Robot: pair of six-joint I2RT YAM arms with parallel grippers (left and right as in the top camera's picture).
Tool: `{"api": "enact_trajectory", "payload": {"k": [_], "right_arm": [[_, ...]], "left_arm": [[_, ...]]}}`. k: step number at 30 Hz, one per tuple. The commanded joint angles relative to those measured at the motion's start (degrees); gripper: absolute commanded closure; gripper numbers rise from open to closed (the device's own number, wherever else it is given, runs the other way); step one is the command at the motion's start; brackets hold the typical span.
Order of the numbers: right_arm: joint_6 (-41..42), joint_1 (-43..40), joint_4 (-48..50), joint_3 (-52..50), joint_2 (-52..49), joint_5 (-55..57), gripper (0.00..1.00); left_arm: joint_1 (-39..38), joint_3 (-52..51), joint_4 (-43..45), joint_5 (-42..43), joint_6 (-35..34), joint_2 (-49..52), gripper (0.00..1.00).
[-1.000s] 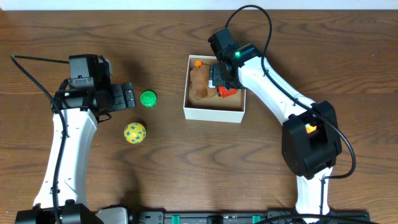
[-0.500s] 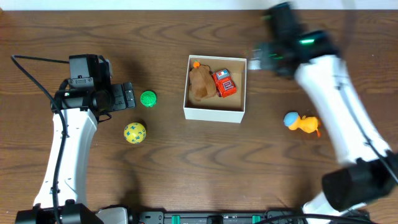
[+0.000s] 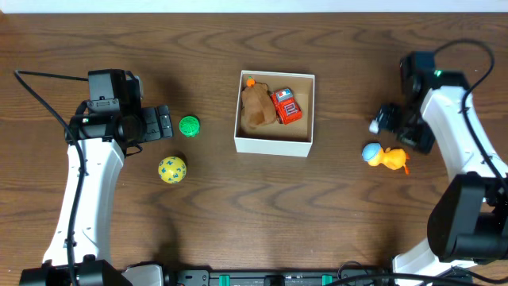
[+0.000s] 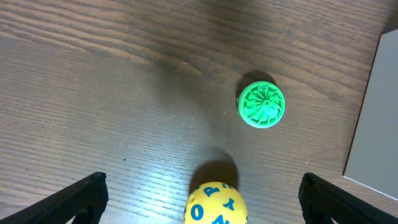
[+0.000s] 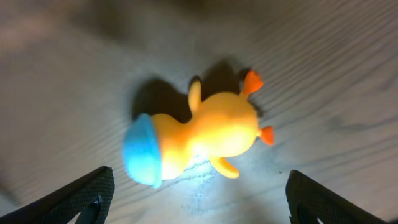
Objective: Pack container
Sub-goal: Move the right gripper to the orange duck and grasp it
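The container (image 3: 273,144), a white square box with a tan inside, stands at the table's middle and holds a brown plush toy (image 3: 255,107) and a red toy (image 3: 286,106). My right gripper (image 3: 394,127) is open and empty, just above an orange duck toy with a blue cap (image 3: 384,156), which lies between and ahead of the fingers in the right wrist view (image 5: 199,140). My left gripper (image 3: 164,125) is open and empty beside a green round toy (image 3: 189,125). A yellow ball with blue letters (image 3: 172,169) lies near it and shows in the left wrist view (image 4: 215,204), as does the green round toy (image 4: 262,104).
The container's white wall edges into the left wrist view (image 4: 376,118) at the right. The table is dark brown wood. A black bar runs along the table's front edge (image 3: 270,277).
My right arm has swung from above the container to the right side of the table, ending over the orange duck. The red toy now lies in the container. The left arm has not moved.
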State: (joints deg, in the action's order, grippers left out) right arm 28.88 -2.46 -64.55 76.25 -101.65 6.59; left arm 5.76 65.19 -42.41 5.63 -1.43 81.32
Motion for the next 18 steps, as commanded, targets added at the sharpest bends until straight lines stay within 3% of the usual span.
{"api": "enact_trajectory", "payload": {"k": [1, 11, 16, 18], "right_arm": [[-0.6, -1.2, 2.5, -4.7, -0.4, -0.9, 0.11], [1.3, -5.6, 14.1, -15.5, -0.4, -0.7, 0.16], [1.3, -5.6, 19.4, -18.3, -0.4, -1.0, 0.29], [1.1, -5.2, 21.4, -18.8, -0.4, -1.0, 0.41]], "left_arm": [[0.2, 1.2, -0.2, 0.0, 0.7, 0.3, 0.02], [0.2, 1.1, -0.2, 0.0, 0.7, 0.3, 0.02], [0.2, 1.2, -0.2, -0.1, 0.7, 0.3, 0.02], [0.2, 1.1, -0.2, -0.1, 0.7, 0.3, 0.02]]}}
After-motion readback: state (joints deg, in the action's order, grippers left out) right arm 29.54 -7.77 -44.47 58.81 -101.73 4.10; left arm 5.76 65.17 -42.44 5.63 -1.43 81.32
